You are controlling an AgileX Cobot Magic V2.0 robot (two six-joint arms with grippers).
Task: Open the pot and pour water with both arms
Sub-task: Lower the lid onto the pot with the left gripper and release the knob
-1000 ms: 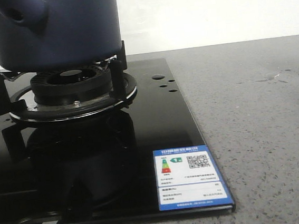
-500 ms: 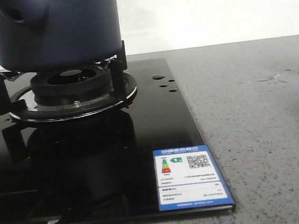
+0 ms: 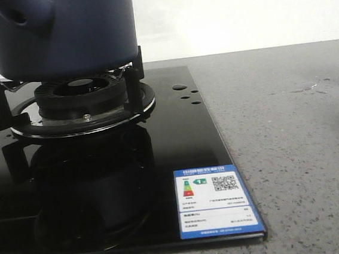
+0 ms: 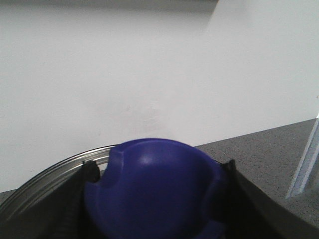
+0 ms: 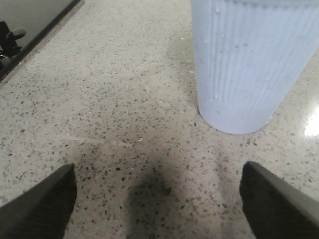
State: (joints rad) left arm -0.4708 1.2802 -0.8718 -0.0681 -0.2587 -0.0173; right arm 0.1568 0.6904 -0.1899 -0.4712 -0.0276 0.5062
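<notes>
While the pot sits on the burner grate at the upper left of the front view, we hold our left gripper clamped on a rounded blue knob, with a silvery lid rim showing behind it. Our right gripper hangs with its fingers wide apart over the speckled countertop, near a pale ribbed container at the upper right of that view.
</notes>
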